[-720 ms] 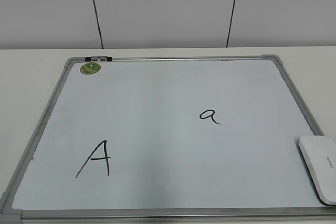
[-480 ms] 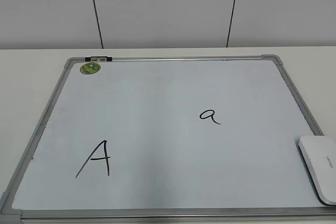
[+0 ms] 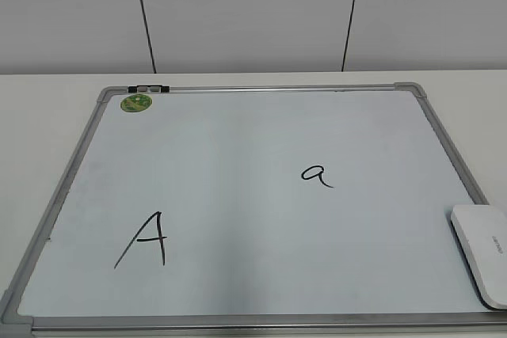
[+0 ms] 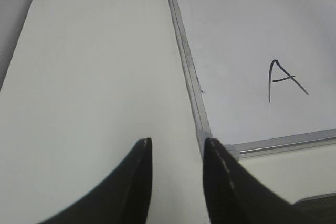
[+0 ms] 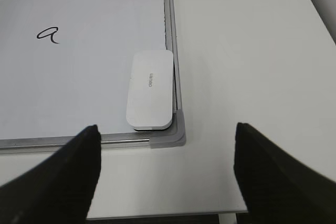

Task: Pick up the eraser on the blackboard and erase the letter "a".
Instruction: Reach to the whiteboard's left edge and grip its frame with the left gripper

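The blackboard is a pale whiteboard with a grey frame, lying flat on the table. The letter "a" is written right of its middle; it also shows in the right wrist view. The white eraser lies flat in the board's near right corner, and in the right wrist view it sits against the frame. My right gripper is open wide and empty, above the table just short of that corner. My left gripper is open and empty, beside the board's near left corner. Neither gripper shows in the exterior view.
A large capital "A" is drawn at the board's near left, also in the left wrist view. A round green sticker and a small clip sit at the far left corner. The table edge lies just under my right gripper.
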